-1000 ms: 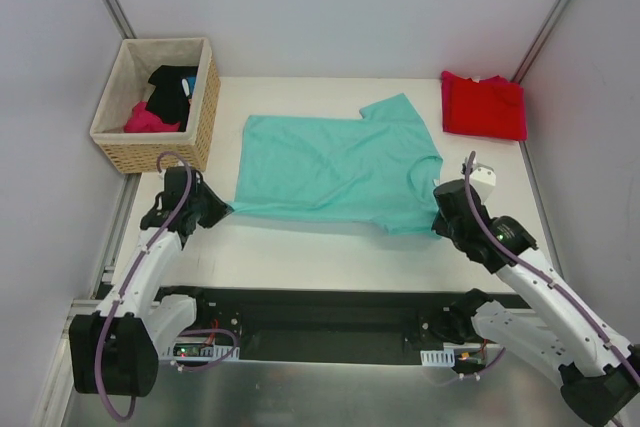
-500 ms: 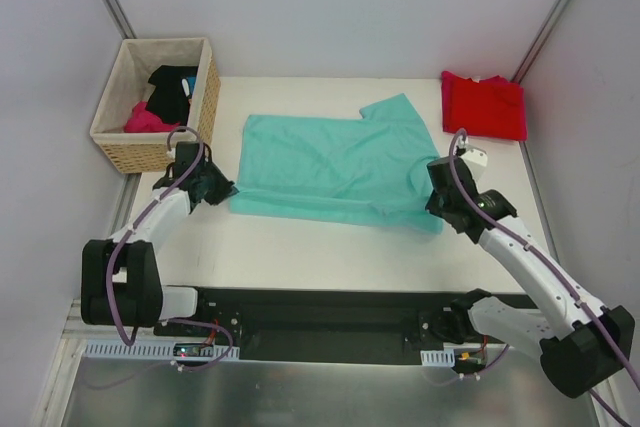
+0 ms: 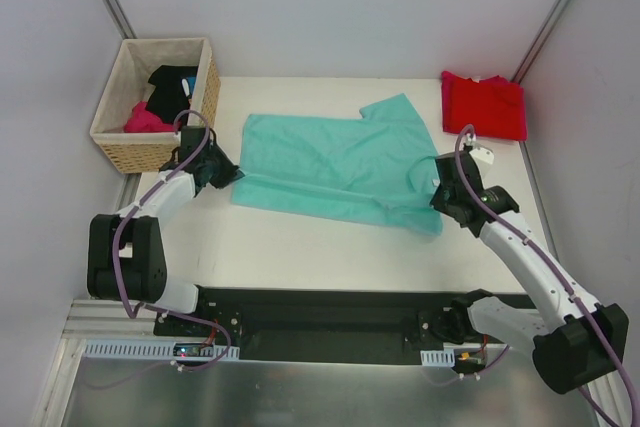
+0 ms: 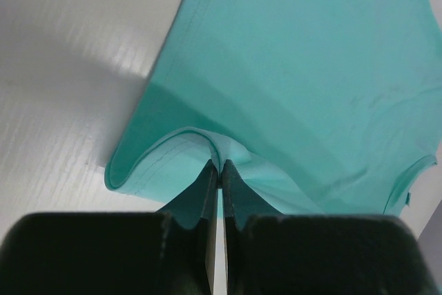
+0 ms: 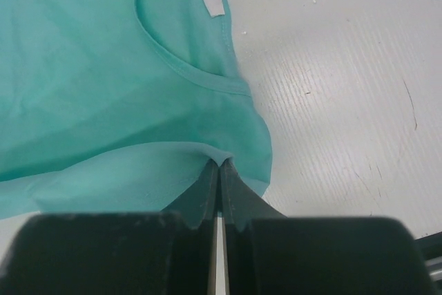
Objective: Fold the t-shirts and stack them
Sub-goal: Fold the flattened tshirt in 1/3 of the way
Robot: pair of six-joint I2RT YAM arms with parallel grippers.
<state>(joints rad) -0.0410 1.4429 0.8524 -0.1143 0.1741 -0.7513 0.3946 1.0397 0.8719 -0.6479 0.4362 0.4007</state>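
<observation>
The teal t-shirt (image 3: 335,162) lies spread on the white table, its near edge lifted and folded back. My left gripper (image 3: 222,173) is shut on the shirt's near left hem corner, and the left wrist view shows the teal t-shirt (image 4: 304,67) pinched in my left gripper (image 4: 219,170). My right gripper (image 3: 440,197) is shut on its near right shoulder edge; the right wrist view shows the teal t-shirt (image 5: 103,81) with its neckline and white label, held by my right gripper (image 5: 219,167). The red t-shirt (image 3: 484,105) lies folded at the far right corner.
A wicker basket (image 3: 205,112) at the far left holds a black garment (image 3: 172,90) and a magenta-pink garment (image 3: 146,118). Bare white table (image 3: 300,247) runs along the near edge. Grey walls close in on both sides.
Both grippers have moved away from the near edge towards the back, carrying the teal shirt's near edge up and over itself. The red shirt and basket have not moved.
</observation>
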